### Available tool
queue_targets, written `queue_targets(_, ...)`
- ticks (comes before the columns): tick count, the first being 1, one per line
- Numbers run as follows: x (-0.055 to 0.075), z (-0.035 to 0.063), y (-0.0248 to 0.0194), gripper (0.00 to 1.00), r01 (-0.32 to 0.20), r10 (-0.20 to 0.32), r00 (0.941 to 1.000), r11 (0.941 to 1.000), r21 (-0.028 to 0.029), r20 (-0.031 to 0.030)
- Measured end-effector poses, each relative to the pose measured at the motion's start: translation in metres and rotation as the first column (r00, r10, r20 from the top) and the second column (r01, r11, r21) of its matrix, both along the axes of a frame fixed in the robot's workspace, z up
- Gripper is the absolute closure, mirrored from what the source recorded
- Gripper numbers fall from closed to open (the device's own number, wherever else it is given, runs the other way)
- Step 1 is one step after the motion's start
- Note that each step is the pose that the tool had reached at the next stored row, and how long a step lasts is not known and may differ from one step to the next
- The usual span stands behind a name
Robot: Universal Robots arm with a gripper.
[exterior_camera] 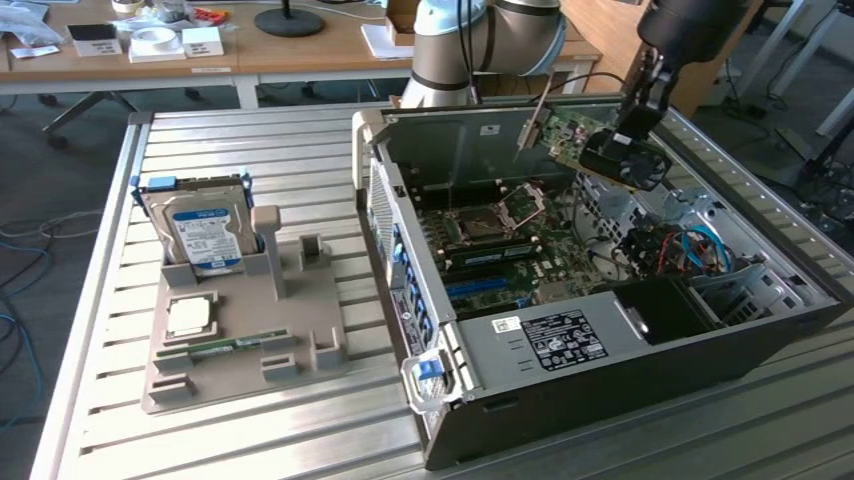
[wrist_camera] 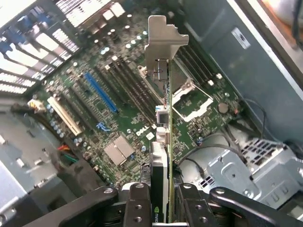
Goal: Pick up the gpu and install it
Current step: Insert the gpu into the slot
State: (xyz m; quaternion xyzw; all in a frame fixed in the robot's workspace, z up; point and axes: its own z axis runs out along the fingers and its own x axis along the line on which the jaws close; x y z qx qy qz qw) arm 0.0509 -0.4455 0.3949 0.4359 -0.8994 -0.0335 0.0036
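Closest to the wrist camera, the pincer (wrist_camera: 163,210) is clamped on the gpu (wrist_camera: 162,127), with one finger pressed against each face of the card. The gpu is held clear of the table (exterior_camera: 240,140), within the open side of the computer case (exterior_camera: 601,385) and above the motherboard (wrist_camera: 118,113), touching neither. In the exterior view, the pincer (exterior_camera: 627,158) and the gpu (exterior_camera: 571,135) are seen near the far wall of the case, with the card tilted.

Pick-up is judged to be complete. The step in hand is judged to be the carry toward the board, and installation is not yet done. Seating is judged to call for the card's connector edge to be brought parallel to an expansion slot, such as the blue slot (wrist_camera: 100,92), and centred over it, so that a straight press can be applied.

The gpu is presented edge-on in the wrist view. A thin board with a green edge is shown, with a black face beside the fingers and a pale metal end bracket (wrist_camera: 164,40) at the far end.
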Motion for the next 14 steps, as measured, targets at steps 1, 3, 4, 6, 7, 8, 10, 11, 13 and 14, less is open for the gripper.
queue_targets(1,0.0000,-0.0001,0.0000,0.73,-0.019,0.019,0.9998,0.9998,-0.0001,0.0000)
queue_targets(3,0.0000,-0.0002,0.0000,0.73,-0.055,0.055,0.9985,0.9985,0.0000,0.0000)
queue_targets(4,0.0000,-0.0003,0.0000,0.73,-0.073,0.073,0.9973,0.9973,0.0000,0.0000)
queue_targets(6,0.0000,-0.0004,0.0000,0.73,-0.109,0.109,0.9941,0.9941,0.0000,0.0000)
queue_targets(7,0.0000,-0.0005,0.0000,0.73,-0.127,0.127,0.9920,0.9920,0.0000,0.0000)
queue_targets(8,0.0000,-0.0006,0.0000,0.73,-0.146,0.146,0.9893,0.9893,0.0000,0.0000)
queue_targets(10,0.0000,-0.0007,0.0000,0.73,-0.182,0.182,0.9834,0.9834,0.0000,0.0000)
queue_targets(11,0.0000,-0.0008,0.0000,0.73,-0.199,0.199,0.9800,0.9800,0.0001,0.0000)
queue_targets(13,0.0000,-0.0010,0.0000,0.73,-0.234,0.234,0.9722,0.9722,0.0000,0.0000)
queue_targets(14,0.0000,-0.0010,0.0000,0.73,-0.252,0.252,0.9678,0.9678,0.0000,0.0000)
